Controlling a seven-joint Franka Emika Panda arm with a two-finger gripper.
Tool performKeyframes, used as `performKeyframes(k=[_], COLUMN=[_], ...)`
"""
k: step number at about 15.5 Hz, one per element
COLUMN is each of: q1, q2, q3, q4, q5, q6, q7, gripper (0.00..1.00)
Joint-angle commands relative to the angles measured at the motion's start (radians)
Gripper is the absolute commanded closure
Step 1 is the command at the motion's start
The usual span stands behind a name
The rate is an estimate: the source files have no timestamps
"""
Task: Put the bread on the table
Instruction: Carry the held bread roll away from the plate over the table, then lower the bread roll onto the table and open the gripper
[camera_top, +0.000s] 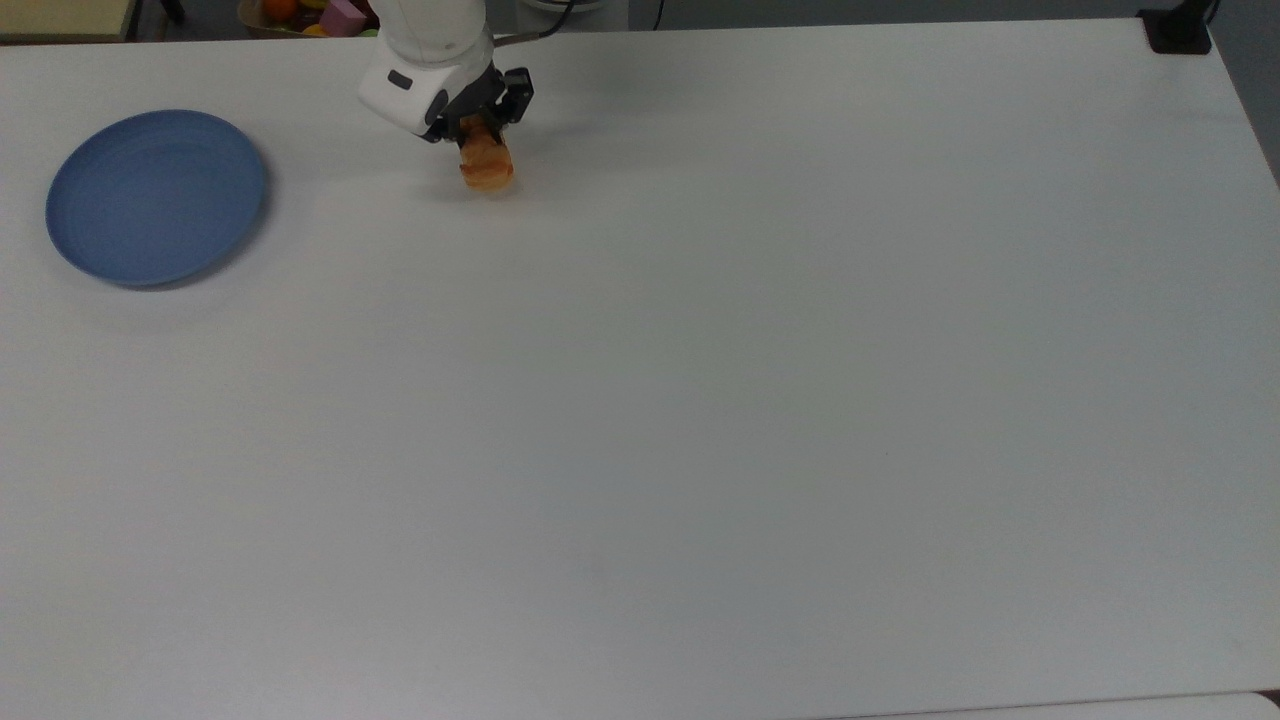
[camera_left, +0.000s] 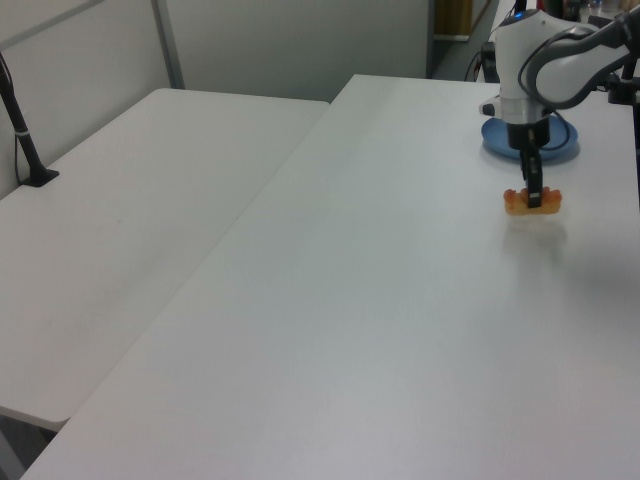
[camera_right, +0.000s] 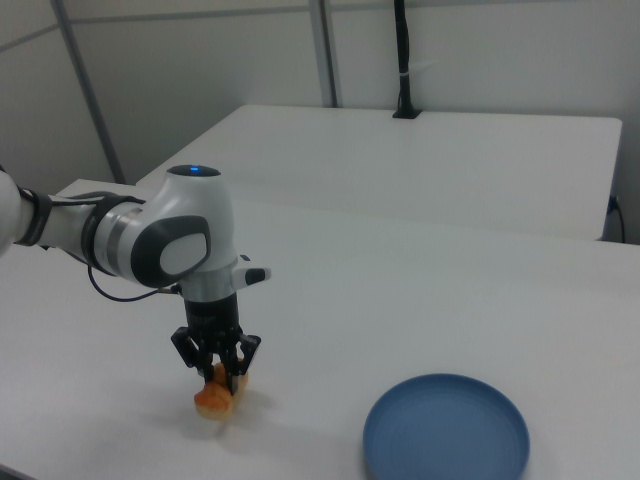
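The bread is a small golden-orange roll held at or just above the white table, near its far edge in the top view. My gripper points straight down and is shut on the bread across its middle. The roll's two ends stick out on either side of the black fingers in the left view. A faint shadow lies directly under it.
A round blue plate lies bare on the table, to the top view's left of the bread. A black post base stands at the top view's far right corner. A second white table adjoins.
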Motion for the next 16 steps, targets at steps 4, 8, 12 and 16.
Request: performKeyframes(k=[4,8,12,16], q1=[0.006,-0.005,-0.006,-0.009], q2=[0.008,0.002,-0.01,-0.025], q3=[0.013,0.017,0.02,0.057], q4=[-0.09,-0.084,-0.016,0.177], q5=[-0.019,-0.019,-0.016,-0.014], q6=[0.191,0.181,0.074,-0.142], q7=[0.083,0.133,0.246,0.287], gripper=[0.64,0.21,0.0,0.0])
